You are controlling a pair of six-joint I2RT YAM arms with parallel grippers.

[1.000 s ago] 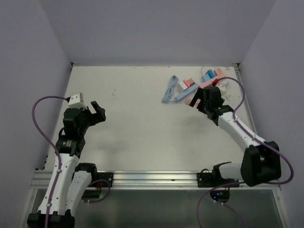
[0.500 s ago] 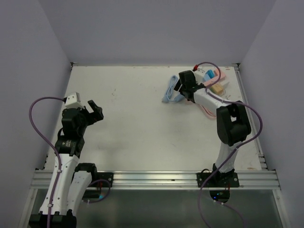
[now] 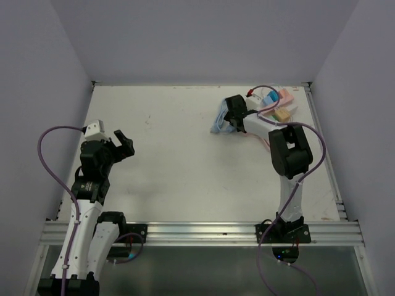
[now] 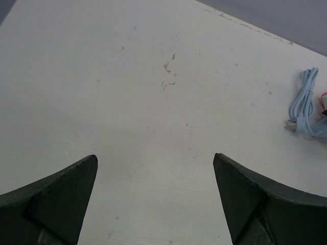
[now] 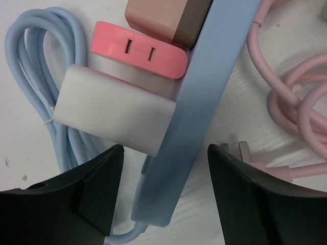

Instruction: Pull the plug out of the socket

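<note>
Left wrist view: left claw (image 4: 155, 168), fingers apart, over white bench (image 4: 127, 76), well apart from plug.
Right wrist view: right claw (image 5: 164, 173), fingers apart, empty, straddling end of light-blue plastic socket strip (image 5: 204, 102).
Plug: white rectangular block plug (image 5: 115, 115) on strip's left flank, just beyond claw.
Pull direction: probably leftward, across strip's long axis.

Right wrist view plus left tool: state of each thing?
Blue power strip, lying flat.
White adapter, seated in strip.
Pink adapter, seated in strip.
Tan adapter, seated in strip.
Pink cable plug, unplugged, prongs bare.
Blue cable, coiled, tied.
Right tool, open, over strip.
Left tool, open, empty.
</note>
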